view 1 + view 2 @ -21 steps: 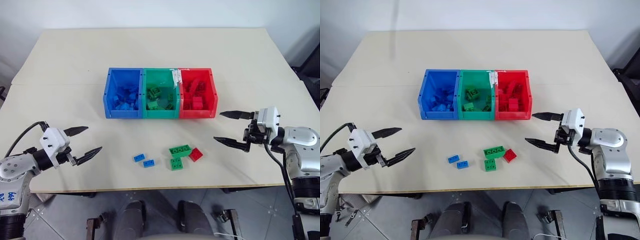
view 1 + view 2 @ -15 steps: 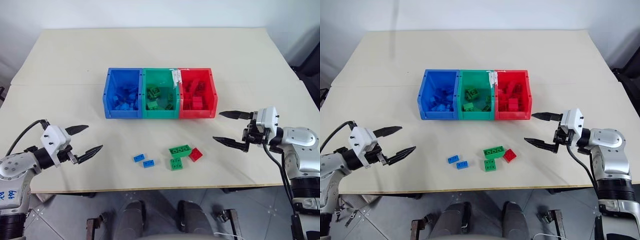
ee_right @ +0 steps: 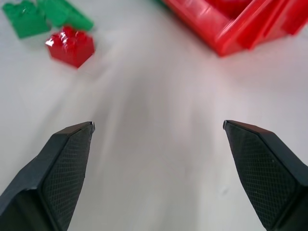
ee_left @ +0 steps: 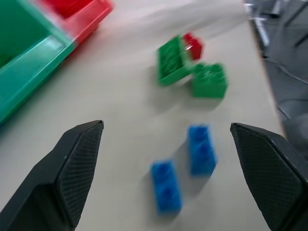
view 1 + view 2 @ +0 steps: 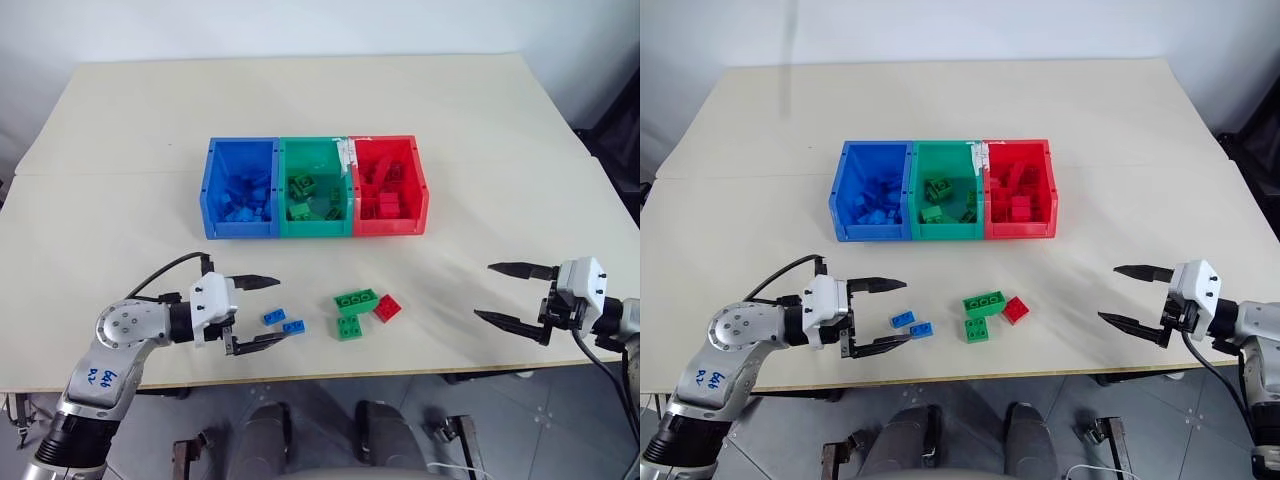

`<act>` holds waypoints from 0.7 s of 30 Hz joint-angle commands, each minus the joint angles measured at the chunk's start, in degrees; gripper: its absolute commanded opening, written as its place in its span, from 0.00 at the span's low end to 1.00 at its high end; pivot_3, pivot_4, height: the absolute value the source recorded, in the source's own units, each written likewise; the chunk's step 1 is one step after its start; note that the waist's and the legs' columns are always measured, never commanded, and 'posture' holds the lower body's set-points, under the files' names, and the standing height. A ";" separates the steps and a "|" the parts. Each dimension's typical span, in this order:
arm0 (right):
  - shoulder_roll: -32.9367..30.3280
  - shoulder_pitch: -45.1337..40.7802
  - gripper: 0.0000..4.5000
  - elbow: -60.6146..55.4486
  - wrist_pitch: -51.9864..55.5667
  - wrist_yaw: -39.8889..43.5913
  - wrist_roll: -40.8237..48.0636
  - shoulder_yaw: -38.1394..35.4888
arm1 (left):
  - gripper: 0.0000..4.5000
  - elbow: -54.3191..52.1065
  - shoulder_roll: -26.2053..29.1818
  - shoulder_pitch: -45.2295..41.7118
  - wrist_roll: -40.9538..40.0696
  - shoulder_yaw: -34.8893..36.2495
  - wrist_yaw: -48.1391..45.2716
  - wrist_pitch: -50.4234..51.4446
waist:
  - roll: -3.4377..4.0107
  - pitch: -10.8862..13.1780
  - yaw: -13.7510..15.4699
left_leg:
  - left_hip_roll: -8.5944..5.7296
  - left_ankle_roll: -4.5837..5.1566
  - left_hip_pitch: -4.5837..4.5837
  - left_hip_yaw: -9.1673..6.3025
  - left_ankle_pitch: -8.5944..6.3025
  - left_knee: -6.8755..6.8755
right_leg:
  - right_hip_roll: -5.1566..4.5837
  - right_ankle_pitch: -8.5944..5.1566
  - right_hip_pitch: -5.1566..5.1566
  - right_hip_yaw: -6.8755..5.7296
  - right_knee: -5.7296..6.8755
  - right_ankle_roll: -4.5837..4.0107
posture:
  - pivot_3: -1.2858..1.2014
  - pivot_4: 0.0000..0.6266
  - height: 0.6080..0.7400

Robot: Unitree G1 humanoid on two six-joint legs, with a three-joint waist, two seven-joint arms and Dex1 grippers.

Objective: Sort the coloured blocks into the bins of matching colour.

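The left gripper (image 5: pixel 262 313) hovers low over the table (image 5: pixel 120 120) with its jaws spread wide and empty, aimed at the two blue blocks (image 5: pixel 284 321), which lie side by side just beyond its fingertips; the wide spread appears chosen so that the fingers can straddle one small brick. To the right of these lie two green blocks (image 5: pixel 354 311), touching each other, with the red block (image 5: pixel 388 308) against their right side; all five rest on the bare table near its front edge, well short of the bins (image 5: pixel 315 230). The bins stand joined in a row at mid-table, blue, green and red from left to right, each already holding bricks of its own colour. The order of the loose blocks roughly mirrors that of the bins, so each has a short, nearly straight path to its target. At far right, the right gripper (image 5: pixel 512 293) is likewise fully open and empty, well apart from the red block, but on the move.
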 commanded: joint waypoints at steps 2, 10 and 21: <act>1.71 -6.31 1.00 -0.29 0.00 4.05 -0.27 4.99 | 1.00 -2.56 0.93 0.88 -1.89 0.81 -1.36 0.80 | 0.01 0.00 -0.26 | 0.04 -0.01 0.03 0.03 0.00 0.03 | 0.03 0.02 0.00 0.00 0.03 -0.04 | 0.52 0.24 1.00; 7.15 -20.43 1.00 3.90 1.36 12.38 -2.93 21.36 | 1.00 -5.12 1.93 5.04 -2.48 3.89 -1.18 0.65 | 0.02 0.00 -0.18 | 0.14 -0.07 0.02 0.05 -0.07 0.11 | 0.05 0.05 0.00 -0.01 0.03 -0.09 | 0.52 0.24 1.00; 8.02 -28.33 0.81 14.80 -4.52 12.38 -2.06 36.44 | 1.00 -8.23 2.21 10.64 -1.52 8.14 2.86 0.11 | 0.02 0.00 0.32 | 0.15 -0.03 -0.08 0.04 -0.15 0.17 | 0.04 0.05 -0.03 -0.06 0.04 -0.09 | 0.52 0.24 1.00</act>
